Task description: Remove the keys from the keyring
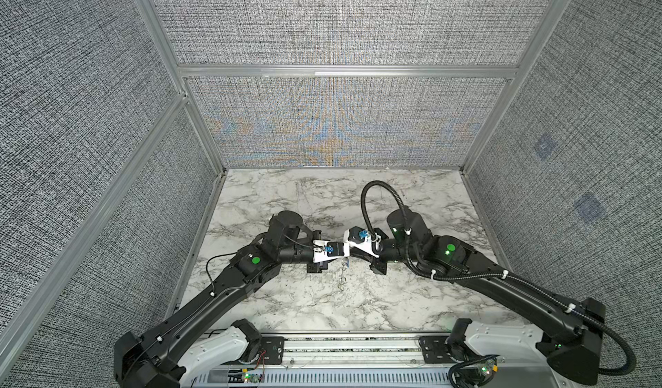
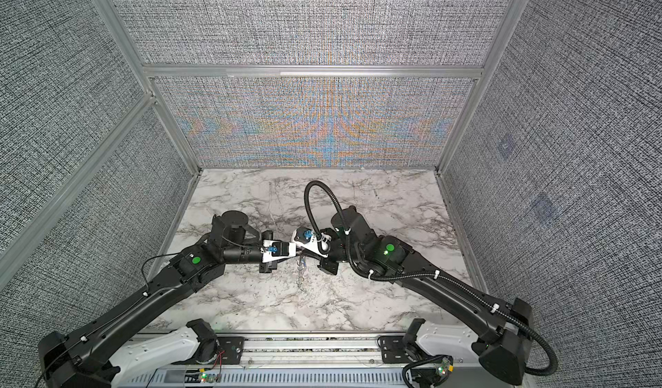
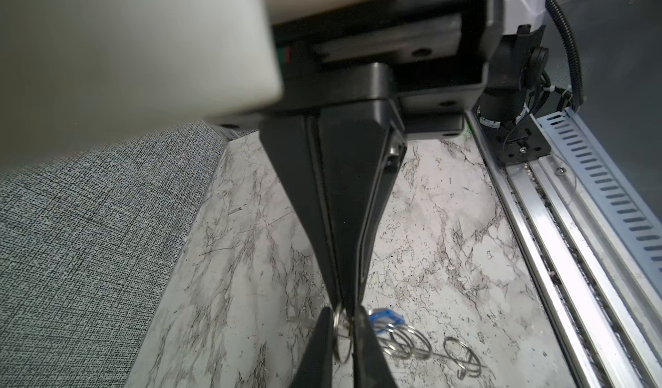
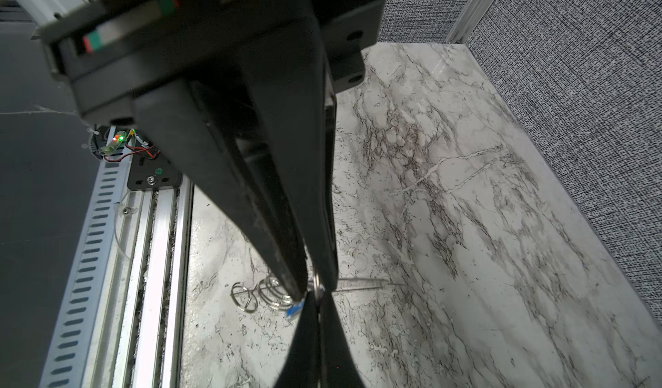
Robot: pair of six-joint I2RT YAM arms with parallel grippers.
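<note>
Both arms reach to mid-bench, hands tip to tip, well above the marble.

Right hand: clenched, fingers tight together, tips nipping the rim of the end ring.

Left hand: fingers stand either side of that same ring, nearly together. A sliver of bench shows between the ring and one finger. Cannot tell if the pinch is made.

Keyring: a string of linked silver wire rings.
- The end ring stands on edge between the two hands.
- The rest trails from it toward the front rail.
- The last ring sits a little apart from the cluster, joined by a thin link.
- Cannot tell whether the trailing rings rest on the bench or hang just over it.

Blue key: its blue tag sits on the ring cluster, just beside a left finger. The blade cannot be made out.

In both top views the keyring shows as a thin pale line. It runs from where the hands meet toward the near edge.
</note>
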